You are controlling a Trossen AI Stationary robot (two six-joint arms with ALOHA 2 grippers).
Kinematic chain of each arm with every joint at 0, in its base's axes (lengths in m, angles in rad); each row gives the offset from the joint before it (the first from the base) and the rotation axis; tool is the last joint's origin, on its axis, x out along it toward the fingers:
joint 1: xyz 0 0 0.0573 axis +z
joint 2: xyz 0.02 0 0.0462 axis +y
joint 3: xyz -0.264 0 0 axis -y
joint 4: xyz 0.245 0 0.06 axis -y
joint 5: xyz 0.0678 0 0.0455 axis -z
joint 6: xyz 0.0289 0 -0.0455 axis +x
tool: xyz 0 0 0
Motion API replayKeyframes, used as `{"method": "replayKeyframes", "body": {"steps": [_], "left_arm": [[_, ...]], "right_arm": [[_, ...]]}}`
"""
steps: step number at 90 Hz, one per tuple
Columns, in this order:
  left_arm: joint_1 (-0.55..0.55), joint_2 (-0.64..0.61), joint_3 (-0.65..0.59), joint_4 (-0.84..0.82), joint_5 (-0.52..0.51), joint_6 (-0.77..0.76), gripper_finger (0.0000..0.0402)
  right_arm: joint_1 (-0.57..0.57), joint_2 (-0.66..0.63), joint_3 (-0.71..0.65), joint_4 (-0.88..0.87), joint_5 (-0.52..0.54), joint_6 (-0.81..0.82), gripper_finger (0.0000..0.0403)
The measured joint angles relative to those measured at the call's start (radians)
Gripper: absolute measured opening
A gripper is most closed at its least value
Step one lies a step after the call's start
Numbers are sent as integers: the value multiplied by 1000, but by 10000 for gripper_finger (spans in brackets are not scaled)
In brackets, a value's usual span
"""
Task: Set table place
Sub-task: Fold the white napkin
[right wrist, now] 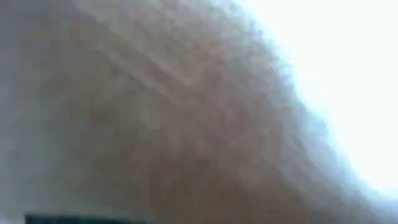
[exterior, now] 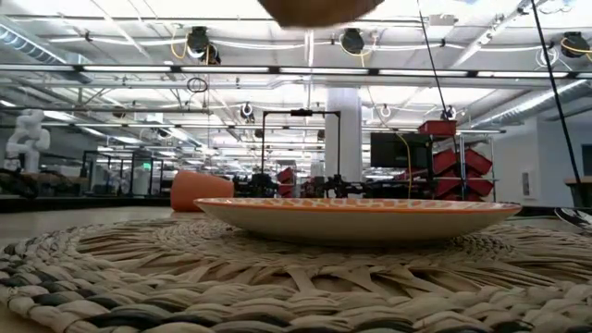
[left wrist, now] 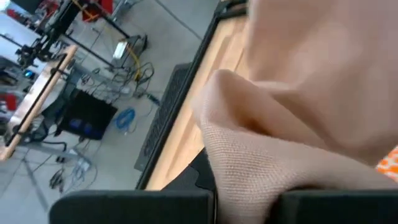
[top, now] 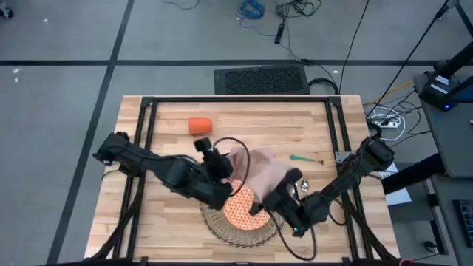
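Nearest the front edge of the table (top: 170, 214) lies the woven placemat (top: 222, 225), with the orange-patterned plate (top: 238, 208) resting on it. Just above the plate, the left gripper (top: 230, 166) and the right gripper (top: 279, 193) meet at the beige napkin (top: 259, 168), which is bunched between them. The left claw is clamped on a fold of napkin; the right claw's state cannot be told, cloth filling its view. Farther back lie 1 green-handled utensil (top: 304, 159) and the orange cup (top: 200, 125), on its side.
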Motion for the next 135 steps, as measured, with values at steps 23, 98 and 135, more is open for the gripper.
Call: {"method": "replayKeyframes", "body": {"steps": [23, 98, 135], "left_arm": [[103, -86, -335, 394, 22, 117, 0], [394, -353, -878, 1172, 413, 180, 174], [416, -373, -882, 1053, 403, 125, 256]], "right_arm": [[-115, -50, -46, -110, 13, 45, 51], [-239, -401, -621, -146, -21, 505, 32], [-408, -400, -650, -923, -499, 1405, 89]]}}
